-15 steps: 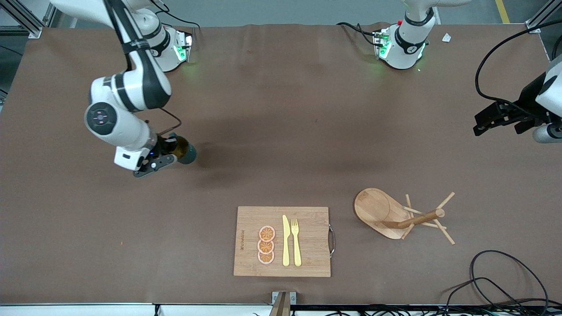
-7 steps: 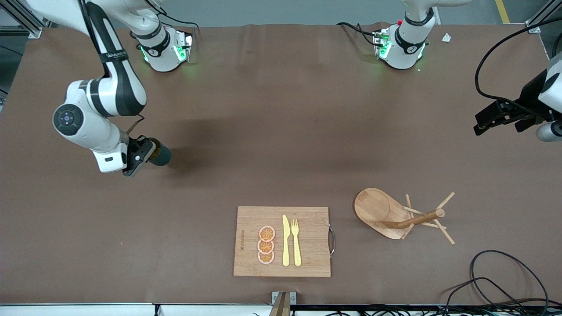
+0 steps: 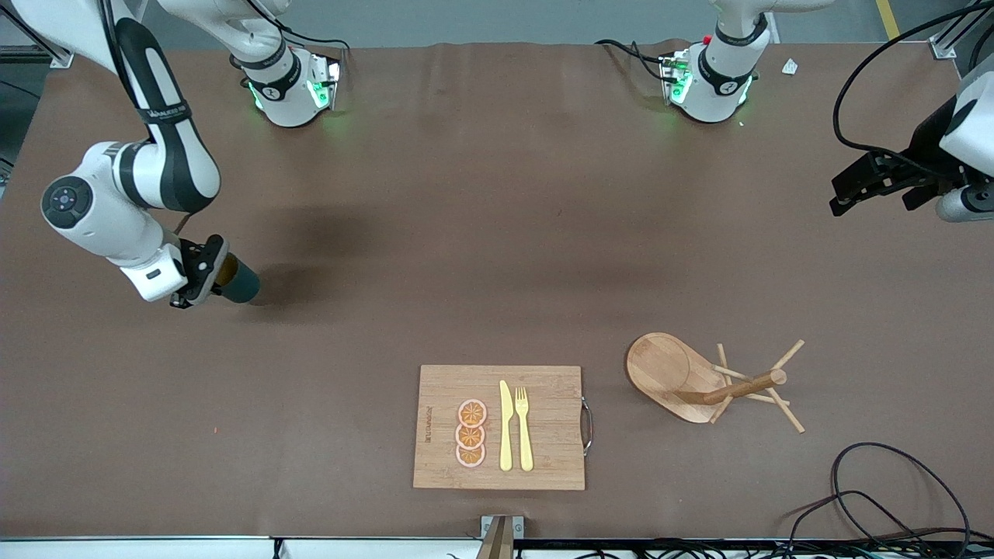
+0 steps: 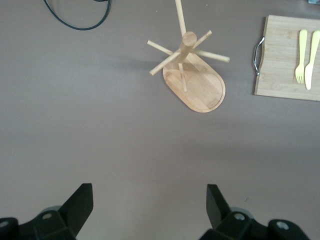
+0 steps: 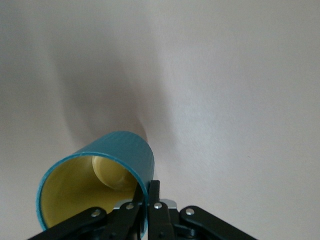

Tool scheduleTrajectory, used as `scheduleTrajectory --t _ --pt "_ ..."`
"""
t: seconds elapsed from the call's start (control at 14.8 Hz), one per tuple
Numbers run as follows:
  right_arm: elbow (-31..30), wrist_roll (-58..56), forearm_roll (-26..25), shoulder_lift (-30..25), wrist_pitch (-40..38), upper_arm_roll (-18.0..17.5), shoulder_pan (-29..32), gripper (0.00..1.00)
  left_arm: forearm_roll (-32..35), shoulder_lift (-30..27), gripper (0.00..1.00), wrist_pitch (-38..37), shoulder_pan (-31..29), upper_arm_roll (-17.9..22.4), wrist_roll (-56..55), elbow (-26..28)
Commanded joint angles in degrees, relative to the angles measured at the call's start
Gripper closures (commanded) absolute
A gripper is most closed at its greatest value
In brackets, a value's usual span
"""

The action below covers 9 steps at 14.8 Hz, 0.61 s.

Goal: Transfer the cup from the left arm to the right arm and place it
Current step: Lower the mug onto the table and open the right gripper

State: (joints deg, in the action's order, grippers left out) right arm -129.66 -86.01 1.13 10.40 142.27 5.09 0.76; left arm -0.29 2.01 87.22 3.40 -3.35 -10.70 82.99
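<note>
Both grippers airborne: right gripper (image 3: 203,273) pinches the cup (image 3: 237,282) by its rim over bare table (image 3: 497,233) near the right arm's end, shifted closer to that edge than 0.5 s ago, while left gripper (image 3: 848,199) waits, jaws spread, empty.

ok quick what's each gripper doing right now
Left gripper: open, holding nothing, over bare table at the left arm's end.
Right gripper: shut on the cup's rim, near the right arm's end.
</note>
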Motion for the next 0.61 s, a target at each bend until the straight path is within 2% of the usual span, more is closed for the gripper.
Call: scheduleTrajectory --t 0.0,0.54 --pt "-1.8 -6.3 -0.2 0.2 3.6 -1.1 3.1 1.00 0.9 -2.2 0.00 0.0 -0.2 -0.2 1.1 2.4" --pt "-2.0 -6.5 -0.1 2.8 3.4 -1.1 4.2 0.98 1.3 -3.3 0.00 -0.6 -0.2 0.0 1.3 3.8"
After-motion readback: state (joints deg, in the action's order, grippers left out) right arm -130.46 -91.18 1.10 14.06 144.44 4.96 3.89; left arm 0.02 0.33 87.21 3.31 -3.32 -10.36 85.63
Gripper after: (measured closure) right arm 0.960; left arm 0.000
